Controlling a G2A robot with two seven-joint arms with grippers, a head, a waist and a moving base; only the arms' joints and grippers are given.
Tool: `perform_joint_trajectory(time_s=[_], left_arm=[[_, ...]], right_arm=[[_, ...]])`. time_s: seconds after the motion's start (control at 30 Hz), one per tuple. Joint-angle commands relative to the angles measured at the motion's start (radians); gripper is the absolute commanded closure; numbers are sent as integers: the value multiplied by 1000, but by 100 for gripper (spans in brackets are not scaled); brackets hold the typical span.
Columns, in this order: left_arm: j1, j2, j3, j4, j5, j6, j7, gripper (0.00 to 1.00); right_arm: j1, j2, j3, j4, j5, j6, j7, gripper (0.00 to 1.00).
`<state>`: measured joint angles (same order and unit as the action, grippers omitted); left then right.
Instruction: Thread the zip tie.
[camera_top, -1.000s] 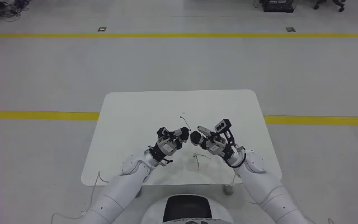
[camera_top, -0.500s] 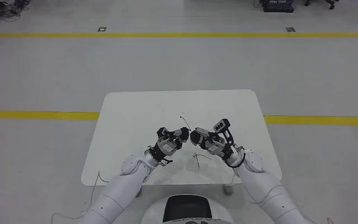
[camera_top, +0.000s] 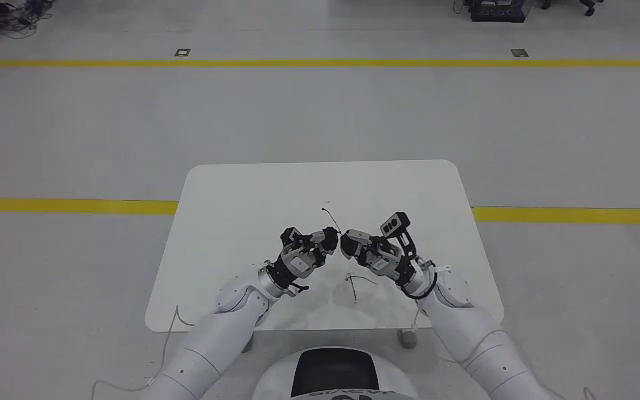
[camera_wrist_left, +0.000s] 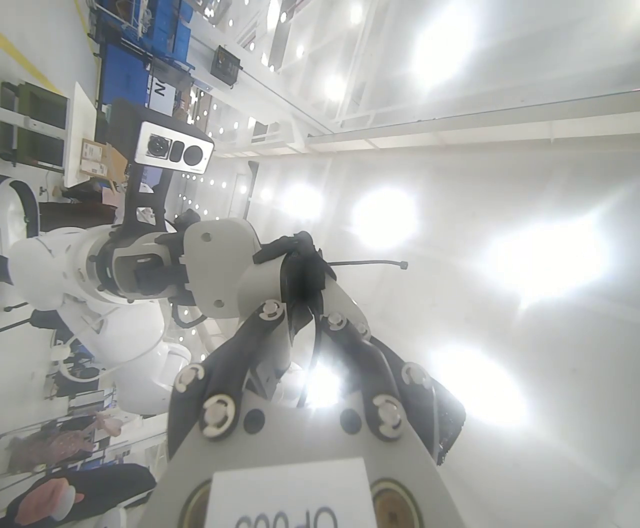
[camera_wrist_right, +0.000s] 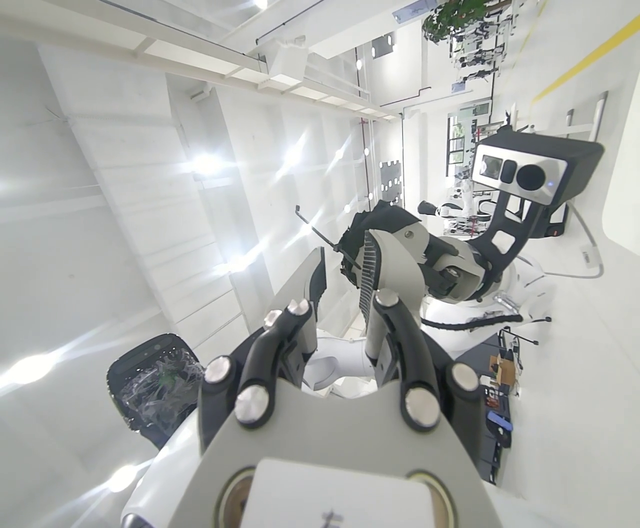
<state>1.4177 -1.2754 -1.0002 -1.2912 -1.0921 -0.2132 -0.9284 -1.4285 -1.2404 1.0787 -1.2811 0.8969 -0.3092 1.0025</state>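
A thin black zip tie (camera_top: 328, 215) is held in the air over the middle of the white table (camera_top: 240, 200). My left gripper (camera_top: 325, 239) is shut on it. In the left wrist view the zip tie (camera_wrist_left: 370, 262) sticks out past the left gripper (camera_wrist_left: 302, 280) and ends in a small head. My right gripper (camera_top: 348, 242) faces the left one, almost touching it. In the right wrist view the right gripper (camera_wrist_right: 342, 270) is open, and the zip tie (camera_wrist_right: 315, 227) runs down between its two fingers, close to the ridged pad (camera_wrist_right: 369, 270).
A second black zip tie (camera_top: 356, 279) lies loose on the table just below the two grippers, towards the near edge. The table's far half and both sides are bare.
The right gripper has crept slightly left towards the left gripper. The left arm and the zip tie have kept still.
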Motion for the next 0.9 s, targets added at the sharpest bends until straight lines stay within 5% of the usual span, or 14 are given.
perform_joint_trajectory(time_s=[0.0,0.3,0.47,0.87], left_arm=[[0,0,0,0,0,0,0,100],[0,0,0,0,0,0,0,100],[0,0,0,0,0,0,0,100],[0,0,0,0,0,0,0,100]], right_arm=[[1,-1,0,2,1,-1,1,84],[5,-6,-4,7,-2,-2,5,87],[5,-7,-3,8,-9,0,1,100],[-3,-9,5,8,-24,-5,-7,100]])
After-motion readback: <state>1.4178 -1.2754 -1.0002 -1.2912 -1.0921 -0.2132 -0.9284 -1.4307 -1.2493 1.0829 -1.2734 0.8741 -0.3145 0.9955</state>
